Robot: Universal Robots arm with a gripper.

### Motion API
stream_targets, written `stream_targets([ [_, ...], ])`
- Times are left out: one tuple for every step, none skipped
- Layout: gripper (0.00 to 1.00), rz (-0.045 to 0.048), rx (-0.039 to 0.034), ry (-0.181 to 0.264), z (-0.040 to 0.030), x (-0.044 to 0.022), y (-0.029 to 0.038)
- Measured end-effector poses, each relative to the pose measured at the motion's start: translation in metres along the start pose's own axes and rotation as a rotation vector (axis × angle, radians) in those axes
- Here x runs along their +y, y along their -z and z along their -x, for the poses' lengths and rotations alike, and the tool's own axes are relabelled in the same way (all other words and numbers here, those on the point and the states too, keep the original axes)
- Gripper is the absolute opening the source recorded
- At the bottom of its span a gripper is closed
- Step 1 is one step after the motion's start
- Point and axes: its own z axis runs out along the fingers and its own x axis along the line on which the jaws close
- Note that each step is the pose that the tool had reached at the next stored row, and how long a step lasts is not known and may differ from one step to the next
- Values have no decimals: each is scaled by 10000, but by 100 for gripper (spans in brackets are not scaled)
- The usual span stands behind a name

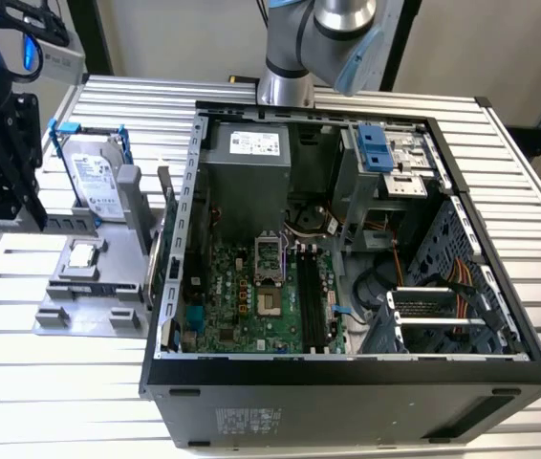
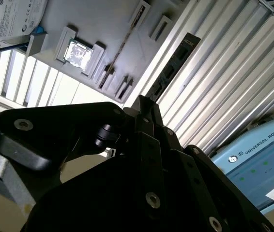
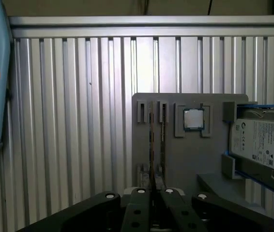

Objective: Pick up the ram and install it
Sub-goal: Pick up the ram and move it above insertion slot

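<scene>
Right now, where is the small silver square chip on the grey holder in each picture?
Exterior view: silver chip on the grey holder, at the exterior view's left of the case.
Second wrist view: silver chip beside the hard drive.
First wrist view: silver chip beside the hard drive.
Shared landmark: the hard drive.

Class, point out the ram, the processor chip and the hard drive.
dark ram stick (image 2: pixel 173 66), second wrist view, mid face
square silver processor chip (image 3: pixel 193 119), first wrist view, lid centre
silver hard drive (image 3: pixel 258 142), first wrist view, its label
</scene>
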Motion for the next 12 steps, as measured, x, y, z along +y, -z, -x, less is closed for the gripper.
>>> stream_targets([
  [0,1,1,0,0,0,4],
  [0,2,1,0,0,0,9],
  [0,1,1,0,0,0,12],
  [0,2,1,0,0,0,16],
  [0,1,1,0,1,0,19],
  [0,1,0,0,1,0,23],
  [0,0,0,0,1,0,25],
  [0,2,1,0,1,0,29],
  [0,0,0,0,1,1,32],
  [0,0,1,0,1,0,35],
  [0,1,1,0,1,0,39],
  [0,1,1,0,1,0,42],
])
